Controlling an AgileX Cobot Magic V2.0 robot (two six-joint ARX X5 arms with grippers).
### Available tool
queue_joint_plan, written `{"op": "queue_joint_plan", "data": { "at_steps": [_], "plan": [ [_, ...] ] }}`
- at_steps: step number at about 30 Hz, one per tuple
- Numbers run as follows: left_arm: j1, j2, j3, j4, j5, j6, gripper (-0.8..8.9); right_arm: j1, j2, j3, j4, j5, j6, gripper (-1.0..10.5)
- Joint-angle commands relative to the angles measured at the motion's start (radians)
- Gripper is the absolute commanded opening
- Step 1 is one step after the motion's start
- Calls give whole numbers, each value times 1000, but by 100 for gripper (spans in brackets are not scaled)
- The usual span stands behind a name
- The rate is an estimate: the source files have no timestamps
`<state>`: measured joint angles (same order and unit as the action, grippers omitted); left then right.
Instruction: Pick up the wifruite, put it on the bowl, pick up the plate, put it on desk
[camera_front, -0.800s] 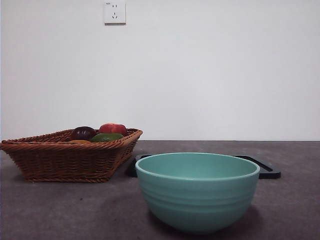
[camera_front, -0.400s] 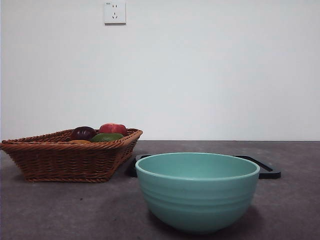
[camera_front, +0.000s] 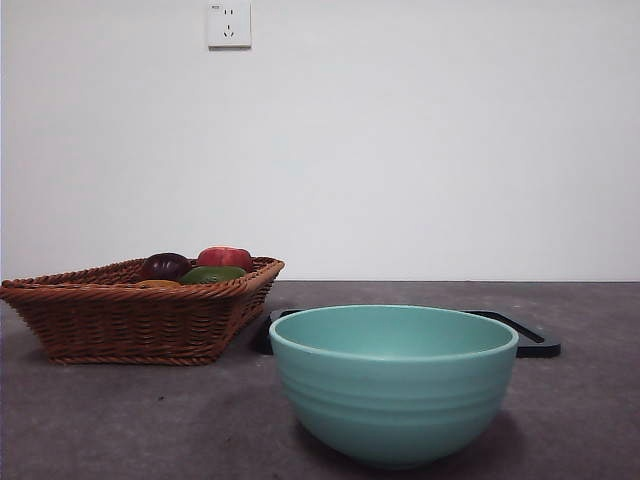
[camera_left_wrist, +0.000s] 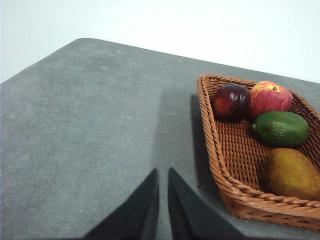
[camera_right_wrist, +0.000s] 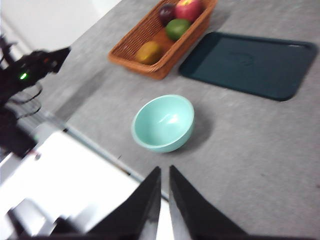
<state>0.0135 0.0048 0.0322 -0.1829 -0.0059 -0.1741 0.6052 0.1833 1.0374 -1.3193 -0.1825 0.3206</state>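
Sideways wifruite (camera_left_wrist: 291, 173) in basket (camera_left_wrist: 231, 150), long axis along rim

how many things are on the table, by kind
fruit: 4, namely wifruite, green fruit, purple fruit, red fruit
basket: 1
bowl: 1
tray: 1
total: 7
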Motion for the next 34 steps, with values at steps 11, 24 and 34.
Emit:
{"op": "queue_joint_plan", "data": {
  "at_steps": [11, 24, 34],
  "plan": [
    [-1, -2, -21, -4, -4, 5, 26, -425, -24, -470, 933, -38, -235, 23],
    [-1, -2, -21, -4, -4, 5, 26, -608, -117, -923, 1221, 35, -387, 23],
    [-1, -2, -21, -4, -4, 5, 26, -621, -179, -1027, 1205, 215, -342, 23]
  ]
}}
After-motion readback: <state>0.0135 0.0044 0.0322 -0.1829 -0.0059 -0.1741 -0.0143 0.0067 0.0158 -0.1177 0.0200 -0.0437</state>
